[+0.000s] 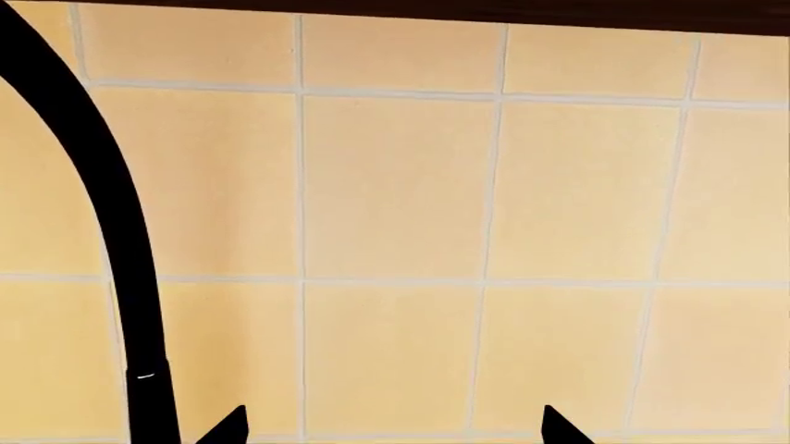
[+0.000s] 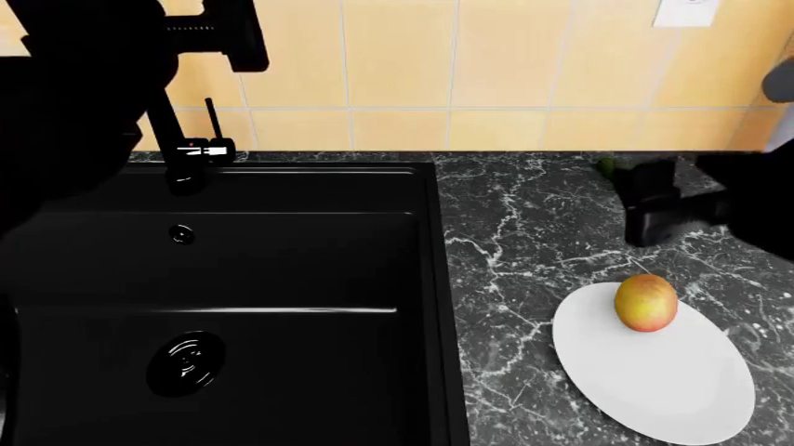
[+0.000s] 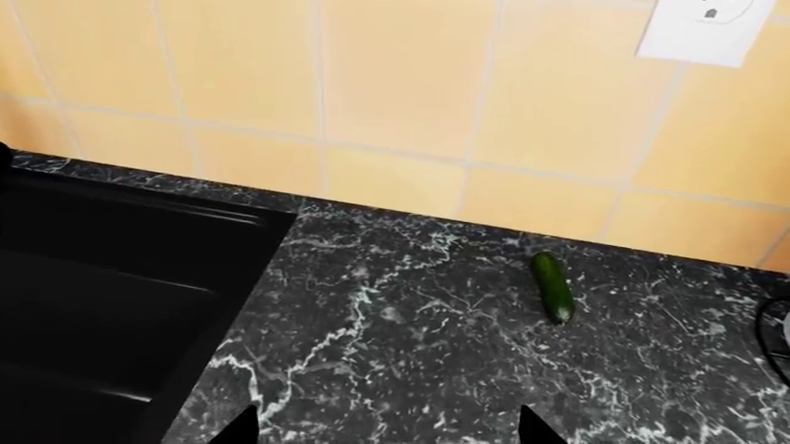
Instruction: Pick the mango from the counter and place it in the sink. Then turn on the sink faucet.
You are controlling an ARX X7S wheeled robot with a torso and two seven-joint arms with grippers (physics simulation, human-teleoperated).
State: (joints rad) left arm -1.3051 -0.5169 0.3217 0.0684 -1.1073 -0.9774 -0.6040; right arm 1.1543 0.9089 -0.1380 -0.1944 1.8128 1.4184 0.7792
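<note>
**Mango on the plate, both arms up near the wall**

Quick count: one mango (image 2: 645, 302), one white plate (image 2: 670, 381), one little green cucumber (image 3: 553, 287), one sink (image 2: 310, 279), one faucet (image 2: 186, 139), and two grippers.

The mango sits on the plate's far edge, on the counter (image 2: 522, 242) well to the right of the sink. It's egg-shaped and stands roughly upright in the head view, long axis running toward the wall, redder at the near end and yellower at the top.

The left gripper (image 1: 392, 427) is up by the faucet. In its wrist view only the two fingertips poke into the frame, spread wide apart with nothing between them, so it's released. The faucet's black neck curves past beside one fingertip.

The right gripper (image 3: 387, 427) hovers over the counter, tips likewise wide apart and holding nothing.

View differences: the right wrist camera shows the whole cucumber lying near the tiled wall, plus a white wall outlet (image 3: 697, 28), but no mango. The head camera has the mango, plate, drain (image 2: 186, 362) and overflow hole (image 2: 182, 233), while the cucumber is mostly hidden behind the right arm. The left wrist view is basically just yellow tiles (image 1: 494, 203) and faucet.
</note>
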